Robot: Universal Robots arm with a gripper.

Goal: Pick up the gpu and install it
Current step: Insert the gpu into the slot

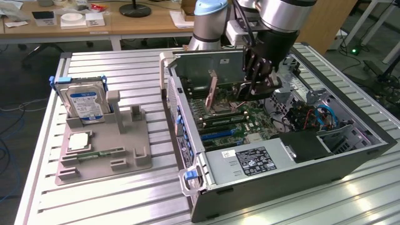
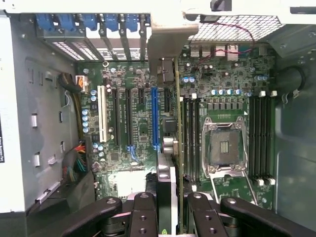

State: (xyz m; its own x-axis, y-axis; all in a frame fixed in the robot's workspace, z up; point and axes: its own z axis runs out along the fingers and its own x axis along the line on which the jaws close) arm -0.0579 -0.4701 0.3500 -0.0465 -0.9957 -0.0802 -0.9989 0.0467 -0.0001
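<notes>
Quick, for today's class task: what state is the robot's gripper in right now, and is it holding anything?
Gripper: closed on the gpu, held edge-on over the motherboard.

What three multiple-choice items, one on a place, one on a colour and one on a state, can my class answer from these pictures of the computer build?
1. Where does the hard drive stand?
A. In the grey holder beside the computer case
B. Inside the case
C. On the desk behind

2. What colour is the long slot nearest the gpu?
A. Red
B. Blue
C. Yellow

3. What is the state of the gripper?
A. Open above the holder
B. Shut on a memory stick
C. Shut on the gpu

Answers: A, the drive stands upright in the holder on the exterior view's left of the case; B, the slot beside the card is blue; C, the fingers clamp the gpu above the motherboard.
</notes>
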